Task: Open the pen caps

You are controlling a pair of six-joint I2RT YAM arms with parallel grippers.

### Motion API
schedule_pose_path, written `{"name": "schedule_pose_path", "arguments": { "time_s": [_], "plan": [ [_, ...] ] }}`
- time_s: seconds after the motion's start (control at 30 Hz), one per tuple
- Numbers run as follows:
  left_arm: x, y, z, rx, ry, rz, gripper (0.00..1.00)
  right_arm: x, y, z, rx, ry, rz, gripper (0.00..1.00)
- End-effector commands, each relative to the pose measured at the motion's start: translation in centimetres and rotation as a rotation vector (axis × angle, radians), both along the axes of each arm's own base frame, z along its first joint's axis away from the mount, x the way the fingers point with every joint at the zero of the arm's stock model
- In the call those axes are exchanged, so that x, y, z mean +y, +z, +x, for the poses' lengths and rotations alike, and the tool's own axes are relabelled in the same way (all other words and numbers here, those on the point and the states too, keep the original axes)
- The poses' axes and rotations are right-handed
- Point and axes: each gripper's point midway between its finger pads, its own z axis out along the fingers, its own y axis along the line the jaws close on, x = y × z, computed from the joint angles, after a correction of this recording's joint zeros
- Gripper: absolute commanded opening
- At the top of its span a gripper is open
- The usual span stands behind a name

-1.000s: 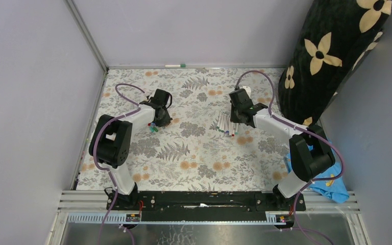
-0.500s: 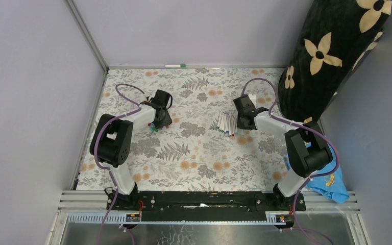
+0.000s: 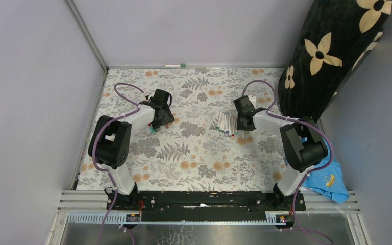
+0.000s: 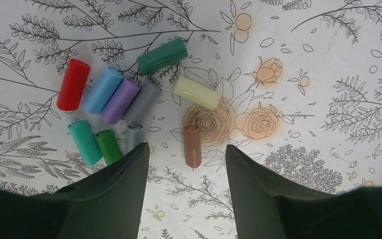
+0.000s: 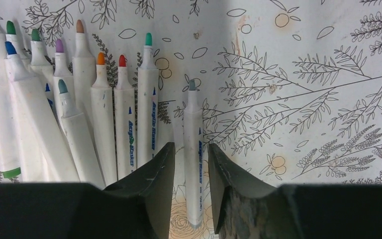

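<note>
Several loose pen caps lie on the floral mat [image 4: 328,59] in the left wrist view: red [image 4: 73,84], light blue [image 4: 102,89], purple [image 4: 120,100], dark green [image 4: 162,56], pale yellow [image 4: 196,92], teal [image 4: 85,142], green [image 4: 109,146]. A brown cap [image 4: 192,146] lies just ahead of my open left gripper [image 4: 187,149], touching neither finger. Uncapped white pens [image 5: 104,124] lie in a row. One more pen [image 5: 192,114], with a grey-green tip, rests on the mat between the jaws of my open right gripper [image 5: 191,147], with a thin gap on each side.
A black cushion with cream flowers [image 3: 332,51] stands at the back right. A blue cloth [image 3: 329,181] lies by the right arm's base. One capped pen [image 3: 175,66] lies along the back wall. Grey walls close in the mat on three sides.
The right gripper has shifted a little to the right and settled beside the row of pens. The left gripper has hardly moved.
</note>
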Motion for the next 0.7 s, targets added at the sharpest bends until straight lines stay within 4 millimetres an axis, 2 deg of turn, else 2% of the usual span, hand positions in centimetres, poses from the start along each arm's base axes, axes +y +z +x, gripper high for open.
{"name": "schedule_pose_path", "arguments": {
  "time_s": [0.0, 0.2, 0.23, 0.27, 0.3, 0.33, 0.37, 0.4, 0.67],
  "plan": [
    [0.0, 1.7, 0.8, -0.05, 0.007, 0.008, 0.65, 0.5, 0.5, 0.9, -0.027, 0.007, 0.021, 0.37],
    [-0.2, 2.4, 0.8, -0.068, 0.009, 0.004, 0.74, 0.3, 1.3, 1.0, -0.046, 0.003, 0.021, 0.44],
    [-0.2, 2.7, 0.9, -0.074, 0.009, 0.002, 0.78, 0.3, 1.6, 1.0, -0.054, 0.002, 0.019, 0.46],
    [-0.3, 3.1, 1.0, -0.083, 0.009, -0.001, 0.96, 0.1, 2.0, 1.0, -0.063, 0.004, 0.017, 0.5],
    [-0.4, 3.5, 1.0, -0.091, 0.007, -0.002, 0.98, 0.1, 2.6, 1.1, -0.079, 0.008, 0.015, 0.55],
    [-0.5, 3.9, 1.1, -0.102, 0.004, -0.007, 0.99, 0.0, 3.2, 1.2, -0.098, 0.015, 0.016, 0.7],
    [-0.5, 4.6, 1.2, -0.12, 0.004, -0.013, 0.99, 0.0, 4.0, 1.3, -0.121, 0.026, 0.019, 0.91],
    [-0.6, 5.3, 1.2, -0.135, 0.002, -0.018, 0.99, 0.1, 4.8, 1.4, -0.143, 0.038, 0.025, 0.98],
    [-0.6, 11.1, 1.2, -0.309, 0.005, -0.059, 0.99, 0.1, 11.0, 1.3, -0.284, 0.113, 0.045, 1.0]
  ]
}}
